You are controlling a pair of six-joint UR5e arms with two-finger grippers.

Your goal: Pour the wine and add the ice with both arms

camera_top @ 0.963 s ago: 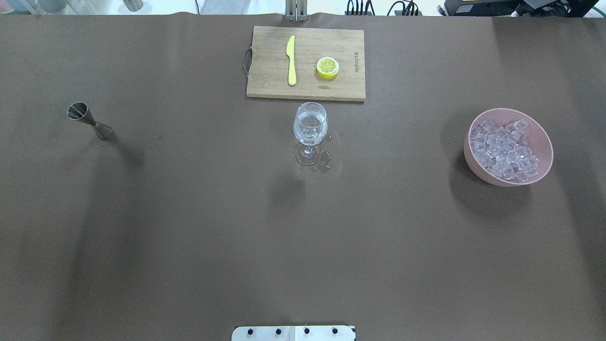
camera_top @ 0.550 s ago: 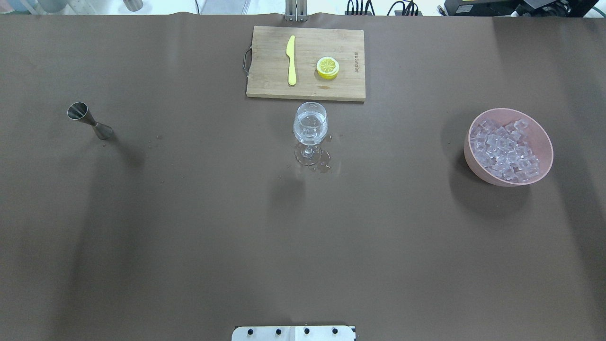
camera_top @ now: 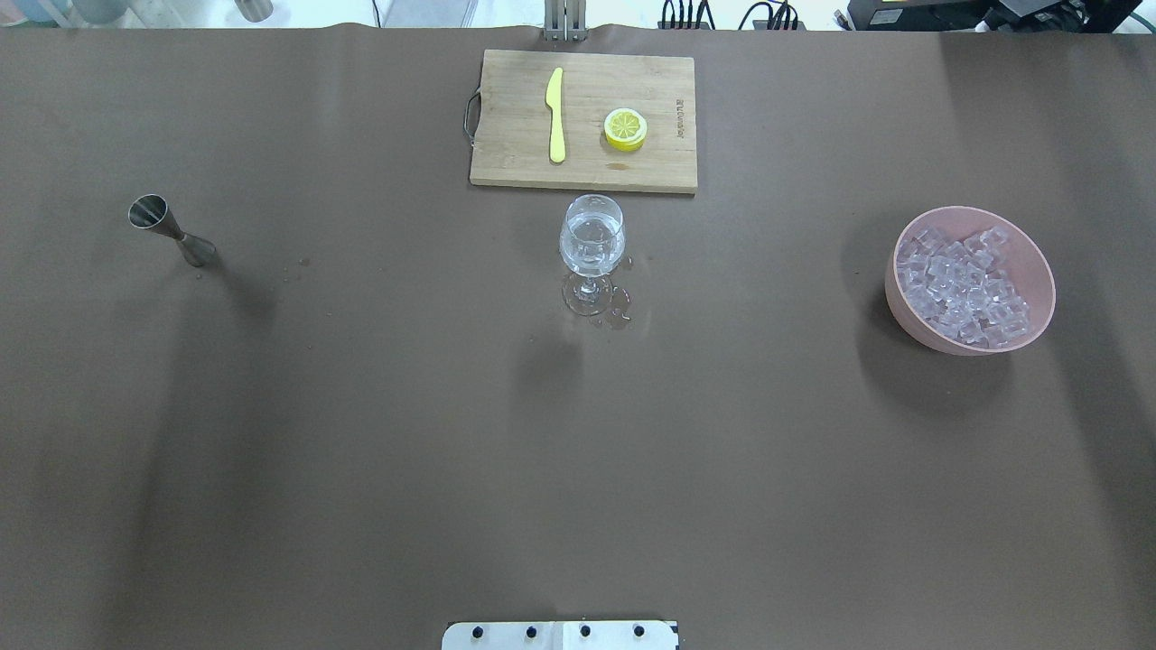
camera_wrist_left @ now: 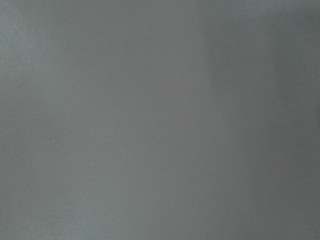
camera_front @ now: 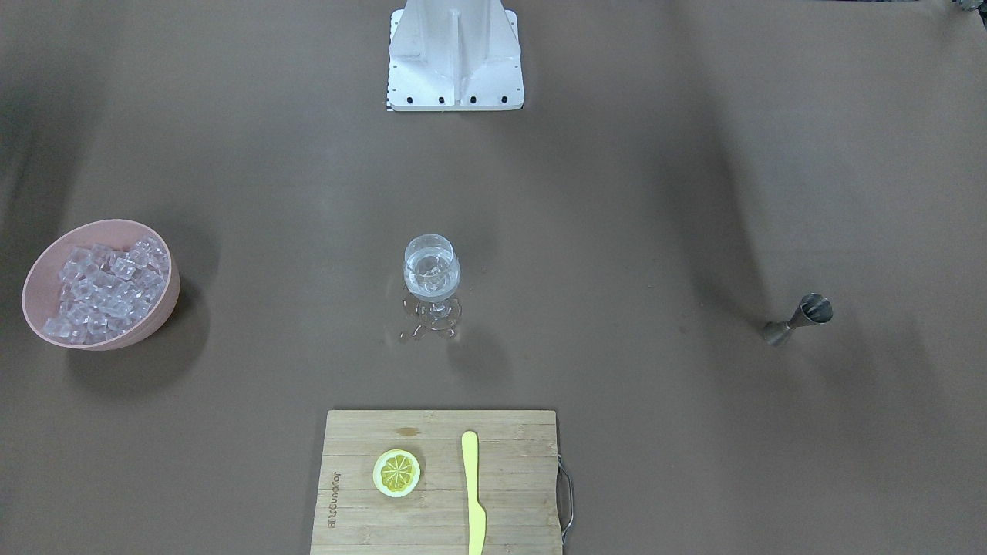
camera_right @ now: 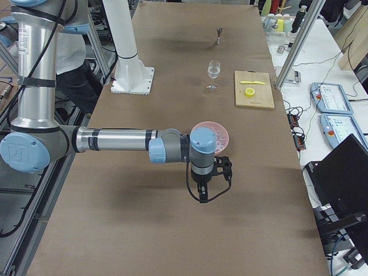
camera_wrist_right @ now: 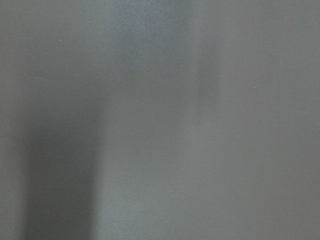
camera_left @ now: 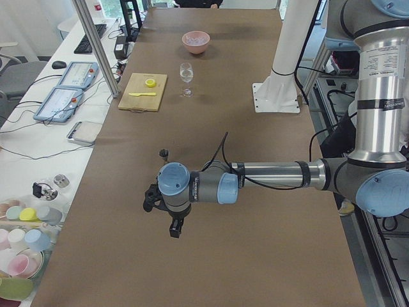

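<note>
- In the wine glass (camera_top: 591,236), upright at mid-table and just beside the near edge of the cutting board (camera_top: 515,167): a small amount of clear wine (camera_top: 591,255). Pouring judged done.
- Possibly a cube or two in the glass as well; too glassy and small to tell from any view.
- Around the foot of the glass: a few spilled drops (camera_top: 619,316) on the paper.
- Ice (camera_top: 964,289) heaped in the pink bowl (camera_top: 912,327), well apart from the glass on the robot's right. Ice step judged unconfirmed, perhaps wholly left to do.
- Steel jigger (camera_top: 172,231) standing upright, well apart on the robot's left, touched by nothing.
- Left arm (camera_left: 275,174) stretched low over the table's left end, left gripper (camera_left: 172,225) pointing down, near the jigger but clear of it; cannot tell whether spread or pressed together.
- Right arm (camera_right: 115,140) likewise, right gripper (camera_right: 203,192) hanging near the bowl, nothing seen in it; spread or pressed together, cannot tell.
- Both wrist views filled with blurred table surface only.
- On the board: a yellow knife (camera_top: 555,116) and a lemon half (camera_top: 625,128), untouched.
- Brown paper-covered table (camera_top: 361,433), white base mount (camera_top: 560,635) at the robot's edge.
- Beyond: side benches with teach pendants (camera_left: 64,102), stacked coloured cups (camera_left: 25,217), a laptop (camera_right: 339,172), aluminium posts, cables.
</note>
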